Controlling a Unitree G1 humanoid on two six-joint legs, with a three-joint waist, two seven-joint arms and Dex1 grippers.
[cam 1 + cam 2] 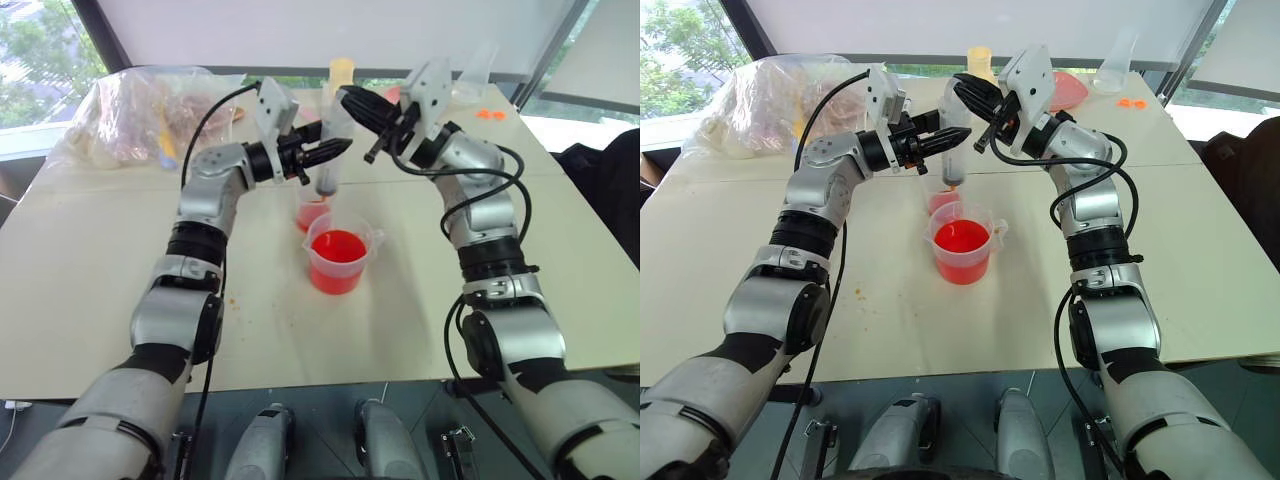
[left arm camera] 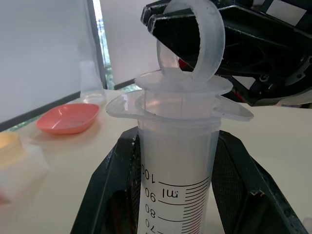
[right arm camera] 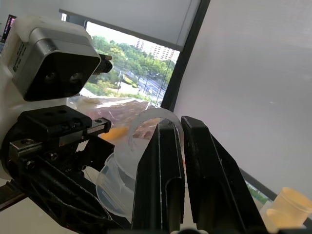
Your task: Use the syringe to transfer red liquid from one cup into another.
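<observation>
1. Sitting nearest on the pale surface [image 1: 90,300], the wide spouted cup [image 1: 340,262] holds red liquid [image 1: 338,246].
2. Just behind it, at 11 o'clock, the smaller narrow cup [image 1: 311,212] also shows red.
3. Above that small cup the syringe [image 1: 330,150] hangs upright, tip down.
4. From 9 o'clock, the left pincer [image 1: 330,152] is clamped on the syringe barrel.
5. From 2 o'clock, the right pincer [image 1: 962,92], fingers together, is hooked through the plunger ring [image 2: 192,41].
6. Farther off lie a plastic bag [image 1: 140,110] and a pink dish [image 1: 1068,90].
</observation>
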